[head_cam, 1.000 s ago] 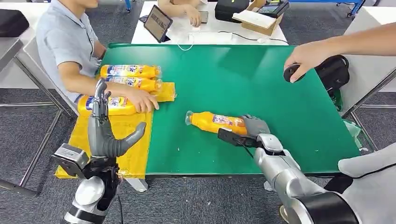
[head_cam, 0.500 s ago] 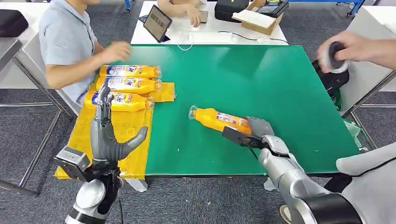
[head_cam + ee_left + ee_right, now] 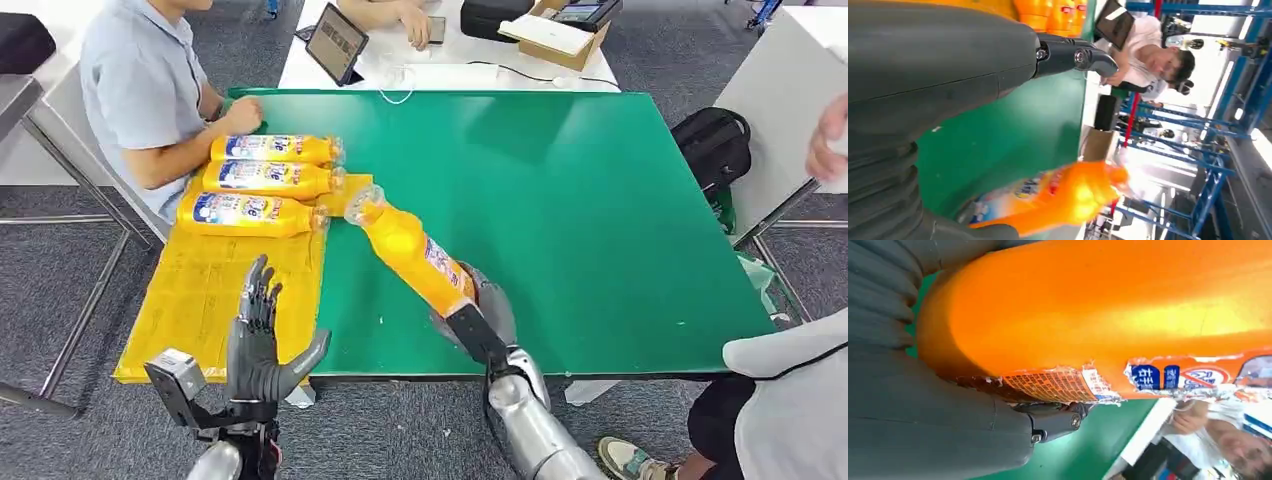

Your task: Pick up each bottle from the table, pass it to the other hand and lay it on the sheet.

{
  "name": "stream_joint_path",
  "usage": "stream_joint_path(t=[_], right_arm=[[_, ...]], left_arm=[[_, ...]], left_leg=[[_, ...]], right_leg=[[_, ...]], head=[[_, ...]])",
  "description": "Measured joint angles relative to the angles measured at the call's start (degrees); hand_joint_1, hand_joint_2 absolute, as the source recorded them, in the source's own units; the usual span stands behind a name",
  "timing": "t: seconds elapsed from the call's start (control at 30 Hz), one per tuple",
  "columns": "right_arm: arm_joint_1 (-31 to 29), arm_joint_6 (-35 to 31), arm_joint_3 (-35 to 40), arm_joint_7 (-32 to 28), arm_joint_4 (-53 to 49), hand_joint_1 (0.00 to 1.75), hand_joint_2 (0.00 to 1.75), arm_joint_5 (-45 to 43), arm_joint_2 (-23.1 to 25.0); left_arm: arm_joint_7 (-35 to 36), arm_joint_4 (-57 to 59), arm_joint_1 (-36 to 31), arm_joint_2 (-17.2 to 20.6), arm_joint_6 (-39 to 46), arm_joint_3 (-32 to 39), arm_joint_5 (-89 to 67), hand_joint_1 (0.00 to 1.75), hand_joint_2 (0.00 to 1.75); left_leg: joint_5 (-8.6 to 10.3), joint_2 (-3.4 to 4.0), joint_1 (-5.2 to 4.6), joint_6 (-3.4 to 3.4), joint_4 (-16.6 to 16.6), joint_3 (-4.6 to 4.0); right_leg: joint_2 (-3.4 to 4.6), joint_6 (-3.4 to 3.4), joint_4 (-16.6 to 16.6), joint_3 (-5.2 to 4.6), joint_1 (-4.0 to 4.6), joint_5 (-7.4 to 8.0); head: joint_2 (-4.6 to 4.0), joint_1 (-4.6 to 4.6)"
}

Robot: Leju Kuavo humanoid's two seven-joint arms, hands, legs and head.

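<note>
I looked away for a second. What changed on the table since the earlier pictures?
The right hand lifted the orange bottle off the green table, tilting its cap toward the yellow sheet. The open left hand dropped lower. The person's hand left the three bottles, which stayed on the sheet.

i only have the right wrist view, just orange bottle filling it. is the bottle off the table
Observer: Yes. In the head view the right hand holds the bottle by its base, tilted up, cap end toward the yellow sheet.
Operator: where's the left hand, ready for the pass
Observer: The left hand is empty, fingers apart, raised over the sheet's near end, apart from the bottle.
Operator: how many on the sheet already
Observer: Three bottles lie side by side at the sheet's far end, caps toward the green table.
Operator: anyone close to them
Observer: A person's hand rests at the table corner just beyond those bottles.
</note>
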Motion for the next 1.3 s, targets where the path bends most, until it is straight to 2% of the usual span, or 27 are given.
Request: stream_joint_path(t=[0.03,0.07,0.1,0.3,0.53,0.83,0.87,0.9,0.93,0.97,1.0,1.07,1.1,1.3], right_arm=[[0.91,0.0,0.79,-0.66,-1.47,1.75,1.75,-1.99,0.04],[2.2,0.0,1.72,-1.13,-3.7,1.66,1.75,-3.85,0.26],[3.55,-0.04,2.66,-1.14,-5.88,1.71,1.75,-5.02,0.44],[8.47,1.13,10.15,1.95,-13.53,1.75,1.75,-6.05,0.44],[9.37,2.86,20.91,-0.9,-11.93,1.75,1.75,-2.4,1.51],[6.72,1.4,29.37,-0.92,-7.08,1.75,1.75,-2.68,2.58],[6.28,1.51,29.94,-0.96,-6.45,1.75,1.75,-2.9,2.69],[5.9,1.55,30.36,-1.0,-5.96,1.73,1.75,-3.03,2.73],[5.56,1.57,30.73,-1.03,-5.61,1.54,1.75,-3.19,2.75],[5.19,1.57,31.17,-1.0,-5.24,0.65,1.75,-3.38,2.78],[4.85,1.57,31.63,-0.87,-4.76,0.0,1.75,-3.54,2.8],[4.37,1.64,32.39,-0.57,-3.97,0.0,1.75,-3.97,2.89],[4.26,1.75,32.78,-0.46,-3.62,0.0,0.0,-4.28,2.93],[4.21,1.9,34.33,-1.44,-2.18,0.0,0.0,-7.7,3.61]], left_arm=[[1.23,0.24,0.29,-0.13,-0.31,0.09,0.81,0.0,1.75],[1.94,0.54,0.87,-0.28,-0.8,0.09,1.61,0.0,1.75],[2.07,0.91,1.54,-0.28,-1.48,-0.1,2.5,0.0,1.75],[0.46,2.67,3.53,0.68,-6.07,-3.39,6.0,0.0,1.75],[3.4,3.93,1.25,0.94,-7.69,-6.3,7.01,0.0,1.75],[5.2,4.92,0.24,1.0,-9.35,-6.51,11.52,0.03,1.75],[5.39,4.92,0.24,1.03,-9.27,-6.41,11.67,0.82,1.75],[5.48,4.92,0.24,1.0,-9.2,-6.34,11.93,1.75,1.75],[5.55,4.92,0.24,1.0,-9.07,-6.25,12.17,1.75,1.75],[5.72,4.92,0.24,1.03,-8.83,-6.19,12.67,1.75,1.75],[5.94,4.92,0.28,1.0,-8.74,-6.14,13.2,1.75,1.75],[6.36,4.9,0.36,1.03,-8.76,-5.88,14.58,1.75,1.75],[6.42,4.9,0.37,1.03,-8.81,-5.68,15.17,1.75,1.75],[6.03,3.89,0.93,1.49,-11.66,-3.98,20.17,1.75,1.75]], left_leg=[[0.0,0.01,-0.02,0.01,0.0,0.0],[-0.01,0.0,-0.04,0.01,0.0,0.0],[-0.01,0.0,-0.04,0.01,0.0,0.0],[-0.02,0.02,-0.02,0.0,0.0,-0.13],[0.0,0.02,0.01,-0.01,-0.01,-0.12],[0.0,-0.01,-0.01,-0.01,0.0,-0.13],[0.0,0.01,-0.01,-0.01,0.0,-0.13],[0.0,0.03,-0.01,-0.01,0.0,-0.13],[0.0,0.04,-0.01,-0.01,0.0,-0.13],[0.0,0.05,-0.01,-0.01,0.0,-0.12],[0.0,0.03,-0.01,-0.01,0.0,-0.12],[0.0,0.03,-0.01,-0.01,0.0,-0.12],[0.0,0.04,-0.01,-0.01,0.0,-0.12],[0.0,0.04,0.0,-0.01,0.0,-0.12]], right_leg=[[0.0,0.0,-0.01,0.01,-0.03,0.0],[0.0,0.0,-0.01,0.01,-0.06,0.0],[0.0,0.0,-0.01,-0.02,-0.06,0.0],[0.01,0.0,-0.01,-0.17,-0.03,0.0],[0.01,0.0,0.0,-0.16,0.01,0.0],[-0.02,0.0,0.0,-0.16,-0.02,0.01],[-0.01,0.0,0.0,-0.16,-0.02,0.01],[0.01,0.0,0.0,-0.16,-0.02,0.01],[0.01,0.0,0.0,-0.17,-0.02,0.01],[0.01,0.0,0.0,-0.17,-0.02,0.01],[0.0,0.0,0.0,-0.17,-0.01,0.01],[0.0,0.0,0.0,-0.16,-0.01,0.01],[0.01,0.0,0.0,-0.16,-0.01,0.01],[0.01,0.0,0.0,-0.17,0.0,0.01]], head=[[0.0,0.0],[0.0,0.02],[0.0,-0.02],[0.0,-0.02],[0.0,-0.02],[0.0,-0.02],[0.0,0.0],[0.0,0.0],[0.0,0.0],[0.0,-0.02],[0.0,0.0],[0.0,-0.02],[0.0,0.0],[0.0,0.0]])
